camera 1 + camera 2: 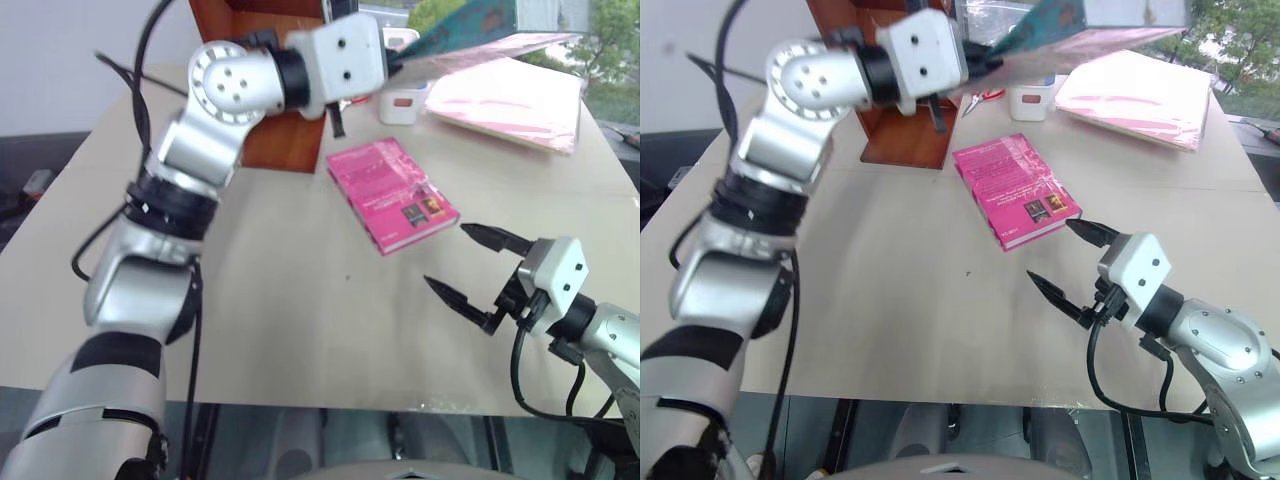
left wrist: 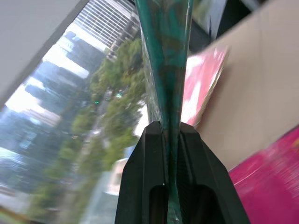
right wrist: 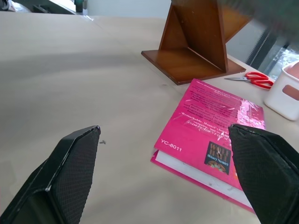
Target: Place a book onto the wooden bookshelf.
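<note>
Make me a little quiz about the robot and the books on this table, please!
1. True or false: the left claw is shut on the teal-green book.
2. Which claw stands open above the table? A) left B) right C) both
3. Fill in: the pink book lying flat is next to the wooden ____.

Key:
1. True; the book is lifted off the table.
2. B, the right claw, holding nothing.
3. bookshelf.

Teal book [image 1: 1055, 22] in left gripper [image 1: 985, 55]
</note>
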Robot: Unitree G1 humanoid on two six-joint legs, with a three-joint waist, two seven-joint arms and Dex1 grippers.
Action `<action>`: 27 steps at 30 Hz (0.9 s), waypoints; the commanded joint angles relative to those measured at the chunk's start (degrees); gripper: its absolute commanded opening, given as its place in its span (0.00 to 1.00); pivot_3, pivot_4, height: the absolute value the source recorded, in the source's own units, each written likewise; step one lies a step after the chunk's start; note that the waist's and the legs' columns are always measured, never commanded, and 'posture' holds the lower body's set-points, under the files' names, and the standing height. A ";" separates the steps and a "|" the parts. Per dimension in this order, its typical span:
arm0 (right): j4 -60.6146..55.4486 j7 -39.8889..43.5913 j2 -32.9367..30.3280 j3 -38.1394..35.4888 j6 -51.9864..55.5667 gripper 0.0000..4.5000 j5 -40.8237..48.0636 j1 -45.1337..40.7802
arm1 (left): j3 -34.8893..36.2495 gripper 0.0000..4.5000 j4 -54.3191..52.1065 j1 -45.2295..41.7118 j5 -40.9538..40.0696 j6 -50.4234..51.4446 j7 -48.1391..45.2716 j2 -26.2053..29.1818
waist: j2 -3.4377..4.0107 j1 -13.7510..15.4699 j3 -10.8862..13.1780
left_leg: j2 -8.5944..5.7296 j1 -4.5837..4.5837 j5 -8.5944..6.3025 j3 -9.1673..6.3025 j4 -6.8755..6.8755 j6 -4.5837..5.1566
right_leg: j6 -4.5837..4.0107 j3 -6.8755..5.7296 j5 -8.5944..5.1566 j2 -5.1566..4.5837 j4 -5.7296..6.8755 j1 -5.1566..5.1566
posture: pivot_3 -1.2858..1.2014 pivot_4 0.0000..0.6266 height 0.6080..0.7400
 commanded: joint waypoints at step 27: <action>3.22 -12.54 6.20 -1.58 -0.16 1.00 4.91 -23.66 | -10.27 0.01 50.76 -19.59 34.83 -12.92 16.87 3.30 | -0.04 -1.21 0.07 | 0.12 -0.22 0.09 0.08 0.22 -0.09 | 0.01 0.03 0.00 0.06 0.71 -0.47 | 0.52 0.24 1.00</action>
